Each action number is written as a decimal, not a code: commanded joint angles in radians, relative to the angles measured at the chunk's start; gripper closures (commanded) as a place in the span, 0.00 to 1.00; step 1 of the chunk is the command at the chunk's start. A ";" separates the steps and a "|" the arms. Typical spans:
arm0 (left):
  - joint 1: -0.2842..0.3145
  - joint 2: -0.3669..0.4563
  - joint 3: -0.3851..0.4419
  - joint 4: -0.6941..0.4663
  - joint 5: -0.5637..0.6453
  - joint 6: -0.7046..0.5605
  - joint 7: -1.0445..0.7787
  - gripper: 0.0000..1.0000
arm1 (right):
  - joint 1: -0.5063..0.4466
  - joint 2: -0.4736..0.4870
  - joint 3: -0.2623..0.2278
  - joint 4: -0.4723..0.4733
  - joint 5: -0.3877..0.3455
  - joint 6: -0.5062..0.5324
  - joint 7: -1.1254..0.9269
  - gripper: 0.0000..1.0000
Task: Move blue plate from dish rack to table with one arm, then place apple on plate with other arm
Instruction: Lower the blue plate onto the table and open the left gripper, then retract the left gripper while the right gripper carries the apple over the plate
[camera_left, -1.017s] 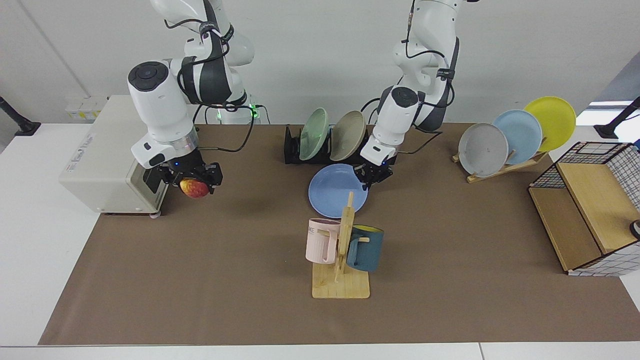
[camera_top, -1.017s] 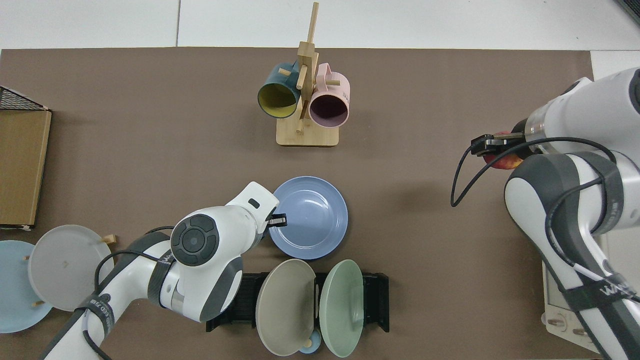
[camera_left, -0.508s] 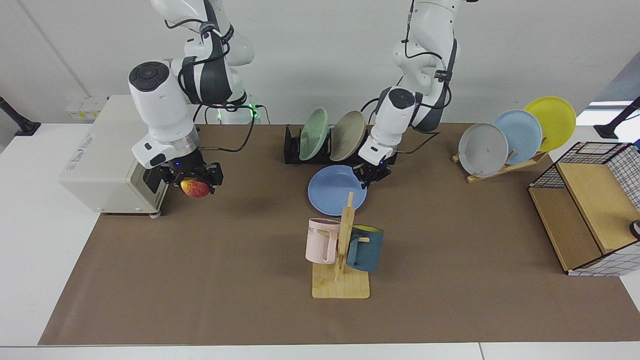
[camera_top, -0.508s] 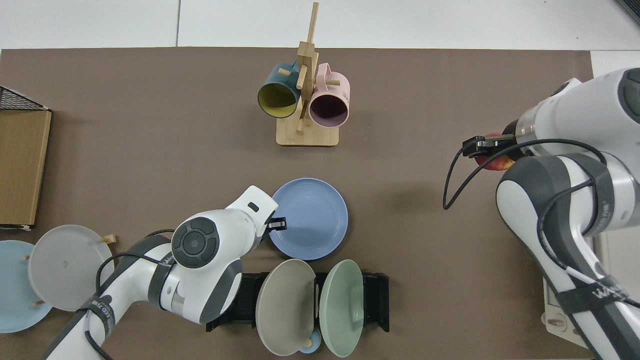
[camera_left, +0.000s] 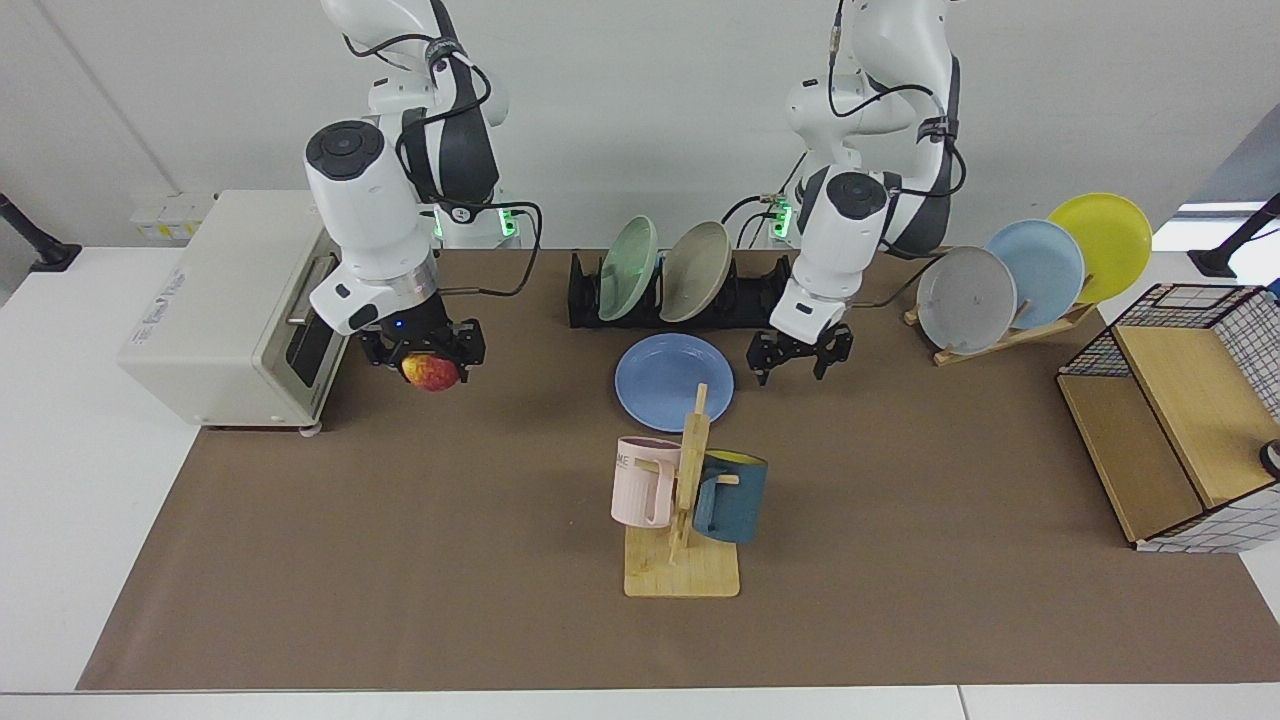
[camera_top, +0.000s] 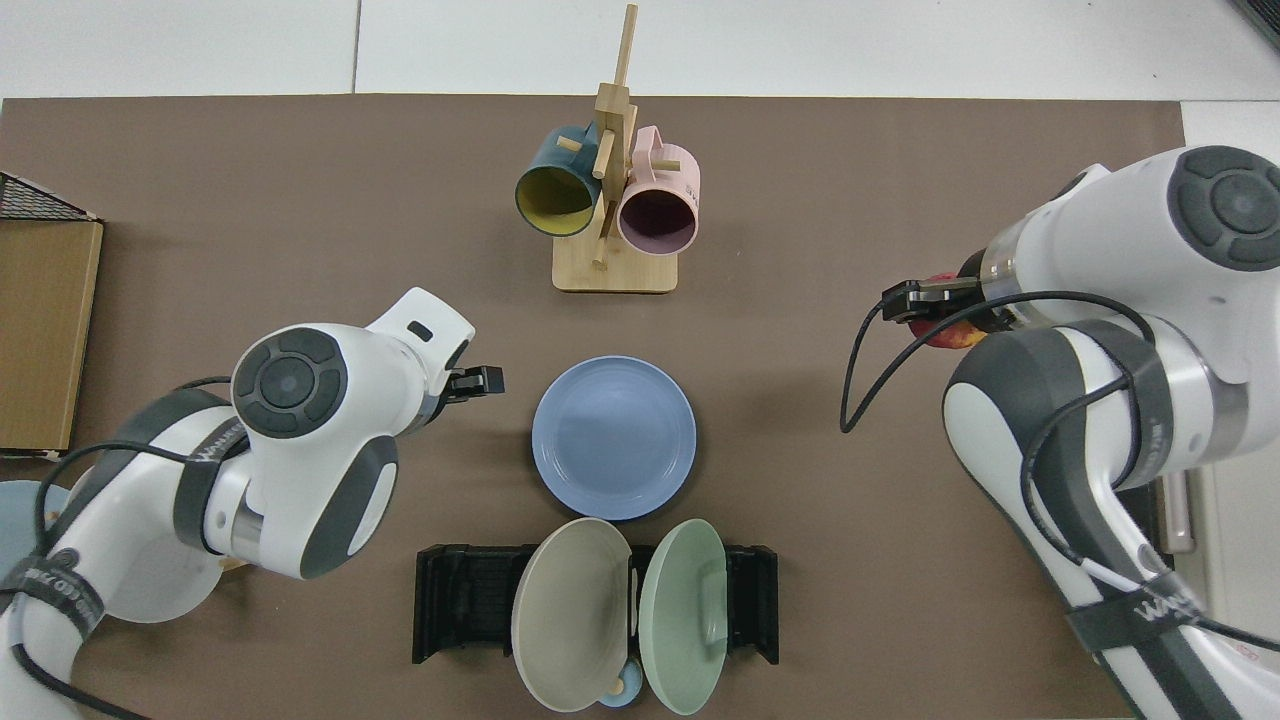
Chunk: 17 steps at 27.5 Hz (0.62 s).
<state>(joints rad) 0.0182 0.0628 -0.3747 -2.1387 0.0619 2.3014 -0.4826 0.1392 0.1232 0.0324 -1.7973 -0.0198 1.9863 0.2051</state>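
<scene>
Periwinkle-blue round plate lies flat mid-frame on the brown-matted desk. Left claw hangs spread just beside it; right claw, left of centre, pinches the red-yellow apple.

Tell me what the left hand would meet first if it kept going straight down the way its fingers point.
Probably the bare brown mat of the table. The left hand hangs open, pointing down, beside the blue plate and clear of its rim, though depth is uncertain.

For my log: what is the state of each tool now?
Left tool: open, empty, beside the blue plate.
Right tool: closed on the apple.
</scene>
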 joint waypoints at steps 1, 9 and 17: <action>0.014 -0.072 0.051 0.071 0.071 -0.158 0.021 0.00 | 0.051 -0.011 0.001 -0.013 0.011 -0.009 0.089 1.00; 0.088 -0.089 0.074 0.279 0.087 -0.425 0.177 0.00 | 0.175 0.001 0.000 -0.010 0.000 -0.006 0.249 1.00; 0.083 -0.109 0.184 0.453 0.075 -0.654 0.303 0.00 | 0.316 0.044 0.000 0.002 0.006 0.014 0.477 1.00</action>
<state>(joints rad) 0.1062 -0.0509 -0.2407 -1.8178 0.1343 1.8013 -0.2606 0.3842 0.1379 0.0374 -1.8051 -0.0199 1.9863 0.5544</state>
